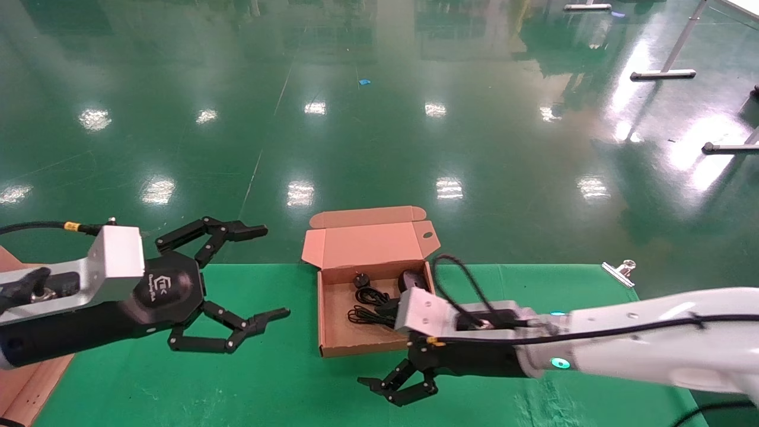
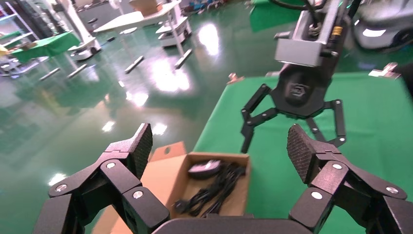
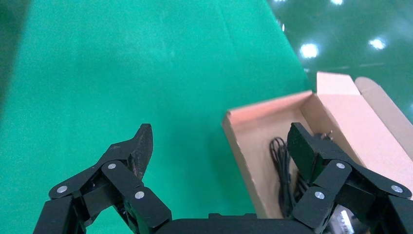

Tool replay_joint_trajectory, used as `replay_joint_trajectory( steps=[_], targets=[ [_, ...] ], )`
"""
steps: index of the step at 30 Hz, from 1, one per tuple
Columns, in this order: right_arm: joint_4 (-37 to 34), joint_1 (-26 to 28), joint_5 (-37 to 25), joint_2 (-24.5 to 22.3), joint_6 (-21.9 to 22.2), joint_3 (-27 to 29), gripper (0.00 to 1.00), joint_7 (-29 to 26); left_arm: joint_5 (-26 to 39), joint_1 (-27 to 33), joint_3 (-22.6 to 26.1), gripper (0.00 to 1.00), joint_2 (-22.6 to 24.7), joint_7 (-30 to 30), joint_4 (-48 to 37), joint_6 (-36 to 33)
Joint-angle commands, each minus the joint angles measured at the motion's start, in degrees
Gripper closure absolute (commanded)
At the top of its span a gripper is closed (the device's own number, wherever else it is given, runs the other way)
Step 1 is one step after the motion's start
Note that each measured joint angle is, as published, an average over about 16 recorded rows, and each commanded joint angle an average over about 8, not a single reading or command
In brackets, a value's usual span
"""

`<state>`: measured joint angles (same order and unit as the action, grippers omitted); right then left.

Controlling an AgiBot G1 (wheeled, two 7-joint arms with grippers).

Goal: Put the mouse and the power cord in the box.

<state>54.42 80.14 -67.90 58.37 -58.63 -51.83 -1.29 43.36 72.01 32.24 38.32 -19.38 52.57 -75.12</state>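
Box [image 1: 332, 347] on green tabletop [image 1: 178, 379], lid hinged back and open. Inside: mouse [image 1: 410, 279] at far right corner, power cord [image 1: 369, 308] coiled beside it, plug [image 1: 361, 279] toward far wall. Left gripper [image 1: 255, 273] left of box, fingers spread, empty. Right gripper [image 1: 394, 390] near box's front right corner, fingers released, empty.

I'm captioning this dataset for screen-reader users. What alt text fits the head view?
An open cardboard box on a green table holds a black power cord and mouse. The right hand hangs open just in front of the box, and the left hand hovers open to its left.
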Motion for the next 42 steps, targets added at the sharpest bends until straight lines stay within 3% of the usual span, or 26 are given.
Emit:
replay_joint_trajectory(
  steps=[1, 27, 34, 42],
  targets=[
    [1.20, -1.16, 1.63, -1.46, -1.69, 2.24, 0.00, -0.59, -0.10, -0.70, -1.09, 0.00, -0.22, 2.03, 1.41, -0.71],
    [16.68, -16.17, 22.67, -20.33, -23.56, 31.17, 0.00, -8.23, -1.39, -9.69, -15.05, 0.00, -3.06, 27.96, 19.49, -9.81],
    [19.72, -19.13, 26.84, -24.03, -27.87, 36.91, 0.00, -9.65, -1.51, -10.66, -16.58, 0.00, -3.36, 30.46, 21.49, -10.78],
    [20.08, -19.52, 27.35, -24.41, -28.33, 37.49, 0.00, -9.73, -1.53, -10.72, -16.65, 0.00, -3.40, 30.46, 21.49, -10.85]
  ],
)
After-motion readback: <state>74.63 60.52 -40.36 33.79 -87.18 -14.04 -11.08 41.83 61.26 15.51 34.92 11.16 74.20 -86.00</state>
